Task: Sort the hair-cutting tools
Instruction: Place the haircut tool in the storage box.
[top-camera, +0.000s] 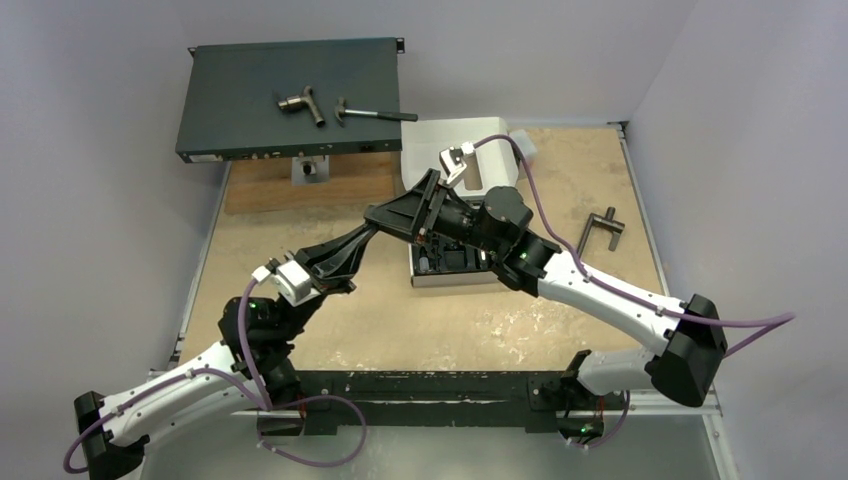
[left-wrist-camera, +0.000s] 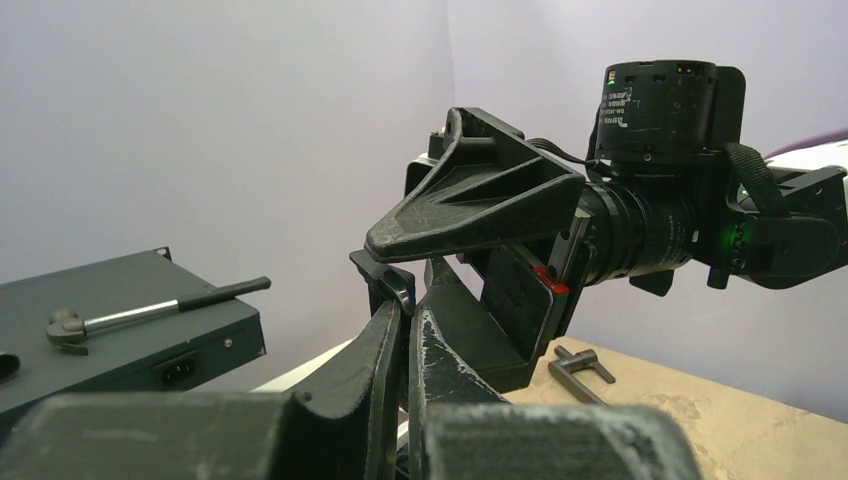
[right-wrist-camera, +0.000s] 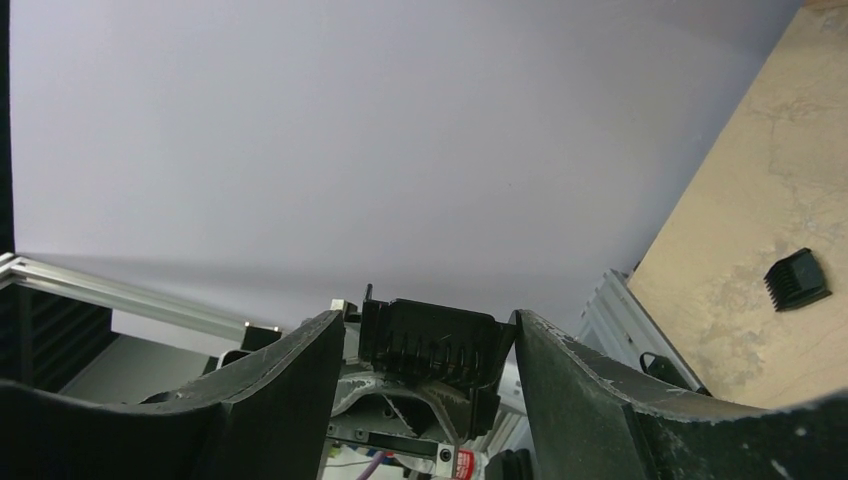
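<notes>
The sorting is judged to be under way and not finished. A white box stands open on the table, and dark pieces can be seen inside it, but the two arms cover most of it, so what has already been put there cannot be counted. One loose comb is seen lying on the bare table in the right wrist view, well apart from both claws, so at least this piece is left to be sorted. The slim clipper cannot be found in any view.

One comb attachment is held in the air beside the box, where the two claws meet. The left claw is shut tight, and a small black piece is pinched at its tip; this is probably the same comb attachment seen edge-on, though that view is too dark to be sure. The right claw is set wide around the comb attachment, one finger on each side. A thin gap is seen on both sides (a little more on one side than on the other), so the piece is judged to be not yet gripped by this claw.

This is read as a handover from the left claw to the right one. After it, the comb attachment has to be placed, and the loose comb has to be collected.
</notes>
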